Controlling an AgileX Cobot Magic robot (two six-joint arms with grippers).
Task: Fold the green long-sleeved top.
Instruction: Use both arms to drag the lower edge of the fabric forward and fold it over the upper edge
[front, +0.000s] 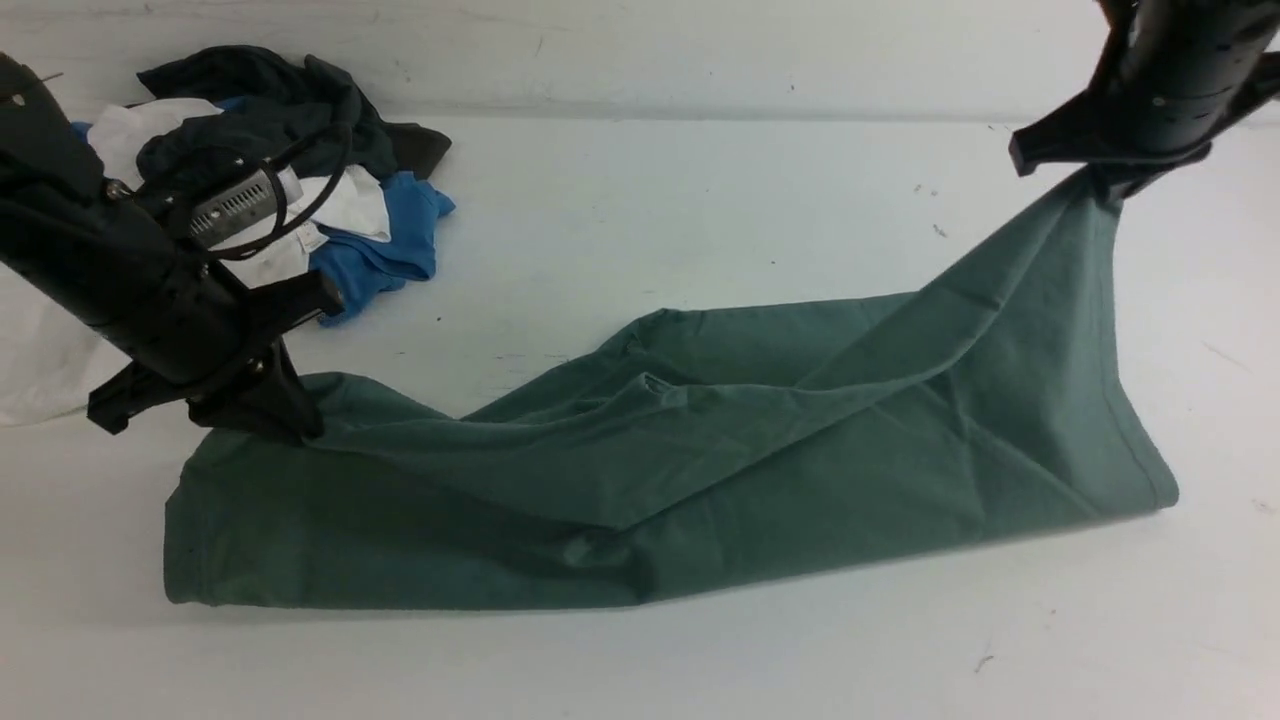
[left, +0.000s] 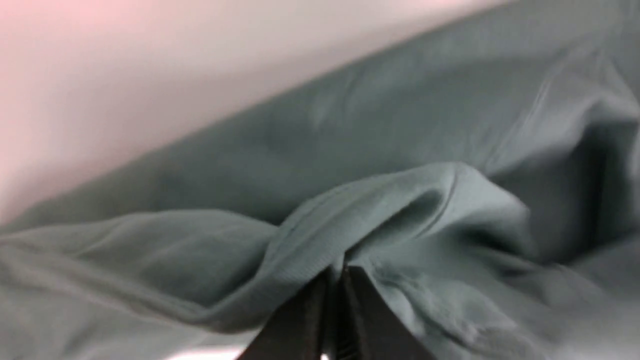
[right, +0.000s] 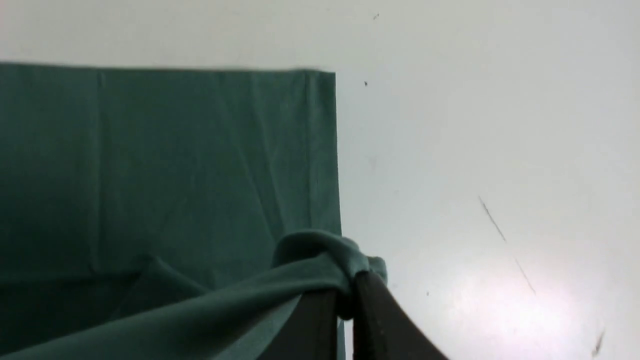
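The green long-sleeved top (front: 700, 470) lies stretched across the table, its near edge flat and its far edge lifted at both ends. My left gripper (front: 300, 425) is low at the top's left end, shut on a pinch of the fabric (left: 320, 240) a hand's width above the table. My right gripper (front: 1105, 185) is raised at the far right, shut on the top's corner (right: 345, 260), and the cloth hangs from it in a taut slope. The hem (right: 320, 150) lies flat below it. Neck label, logo and sleeves are hidden.
A heap of other garments sits at the back left behind my left arm: dark grey (front: 270, 110), white (front: 350, 205) and blue (front: 390, 250). More white cloth (front: 40, 360) lies at the left edge. White table (front: 700, 200) runs beyond the top.
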